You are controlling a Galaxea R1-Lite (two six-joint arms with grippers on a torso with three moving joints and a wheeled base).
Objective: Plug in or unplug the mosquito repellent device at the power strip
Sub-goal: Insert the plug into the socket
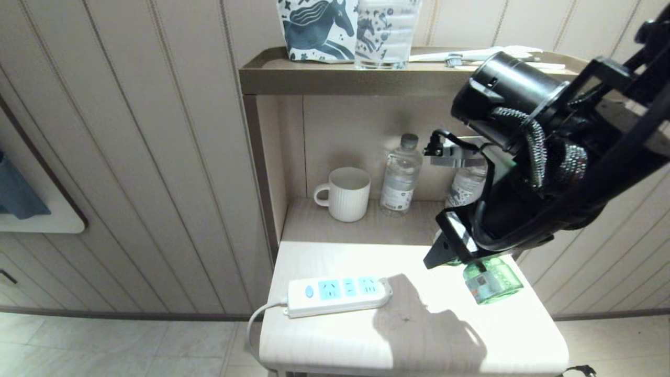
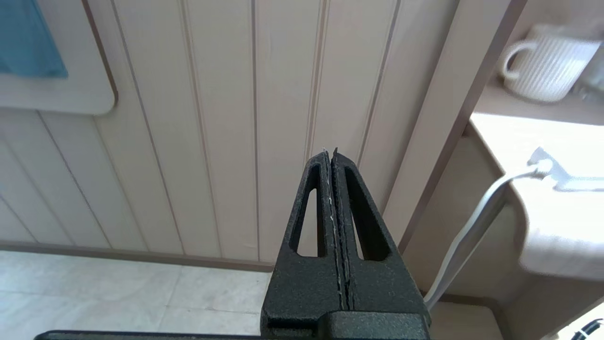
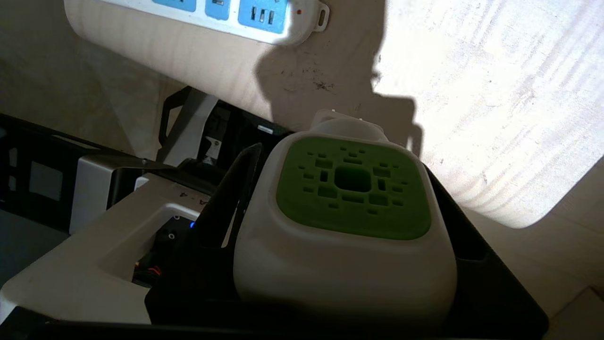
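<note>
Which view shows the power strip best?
The head view: the whole power strip lies on the table, cord included. The right wrist view catches only one end; the left wrist view only its cord.

Beige panelled wall [image 1: 157,157], pale tiled floor [image 1: 104,345], brightly lit wooden nightstand [image 1: 419,335].

Right arm [image 1: 544,157] hides the top of the mosquito repellent device [image 1: 492,283] and most of the second water bottle [image 1: 467,184]; power strip [image 3: 226,14] cut off at the frame edge; device's plug prongs not discernible
</note>
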